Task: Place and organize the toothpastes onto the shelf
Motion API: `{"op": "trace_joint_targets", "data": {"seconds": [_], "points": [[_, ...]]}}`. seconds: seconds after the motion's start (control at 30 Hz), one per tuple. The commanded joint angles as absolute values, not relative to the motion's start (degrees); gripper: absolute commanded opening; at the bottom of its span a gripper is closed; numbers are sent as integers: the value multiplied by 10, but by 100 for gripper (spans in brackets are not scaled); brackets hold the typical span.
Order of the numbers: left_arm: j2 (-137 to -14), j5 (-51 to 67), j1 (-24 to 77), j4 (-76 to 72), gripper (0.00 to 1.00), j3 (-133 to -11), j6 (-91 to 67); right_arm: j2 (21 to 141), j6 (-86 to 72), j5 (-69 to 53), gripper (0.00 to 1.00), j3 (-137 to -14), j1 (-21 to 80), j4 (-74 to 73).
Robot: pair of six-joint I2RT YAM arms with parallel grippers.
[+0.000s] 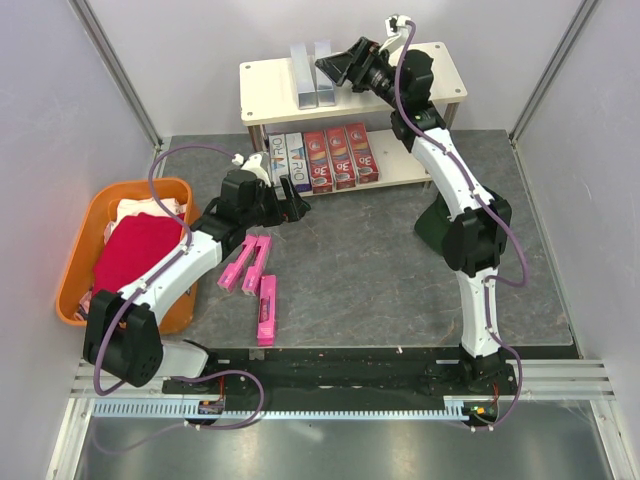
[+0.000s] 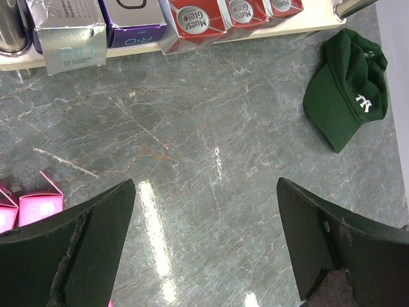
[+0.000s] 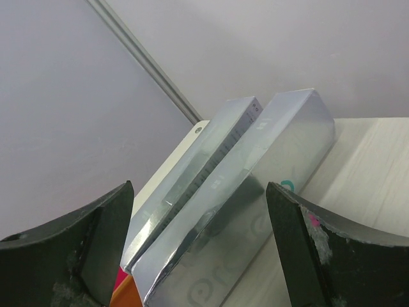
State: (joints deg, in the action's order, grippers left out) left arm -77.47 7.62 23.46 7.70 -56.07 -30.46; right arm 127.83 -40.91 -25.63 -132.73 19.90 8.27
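Observation:
The cream two-tier shelf (image 1: 440, 62) stands at the back. Two silver-grey toothpaste boxes (image 1: 312, 73) lie side by side on its top board, close up in the right wrist view (image 3: 249, 185). Red "3D" boxes (image 1: 340, 157) and navy/white boxes (image 1: 287, 160) fill most of the lower board, their ends in the left wrist view (image 2: 198, 18). Three pink boxes (image 1: 257, 278) lie on the mat. My right gripper (image 1: 333, 67) is open, its jaws at the right side of the right-hand silver box. My left gripper (image 1: 297, 207) is open and empty above the mat (image 2: 204, 160), in front of the lower board.
An orange basket (image 1: 82, 262) with a red cloth (image 1: 135, 250) sits at the left. A dark green cap (image 2: 348, 89) lies on the mat to the right, under the right arm. Grey walls stand close on both sides.

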Motion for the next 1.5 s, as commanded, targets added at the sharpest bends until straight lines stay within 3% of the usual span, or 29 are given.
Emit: {"op": "trace_joint_targets", "data": {"seconds": [0.0,0.93,1.2,1.47], "points": [[-776,72,231,79,99,-563,-289,1262,-413,-287,93,-1299,204,83],[-768,63,231,81,99,-554,-289,1238,-398,-277,93,-1258,214,83],[-750,40,230,101,100,-540,-271,1088,-336,-142,95,-1106,192,62],[-746,23,227,112,100,-534,-258,916,-316,-114,98,-920,192,68]]}}
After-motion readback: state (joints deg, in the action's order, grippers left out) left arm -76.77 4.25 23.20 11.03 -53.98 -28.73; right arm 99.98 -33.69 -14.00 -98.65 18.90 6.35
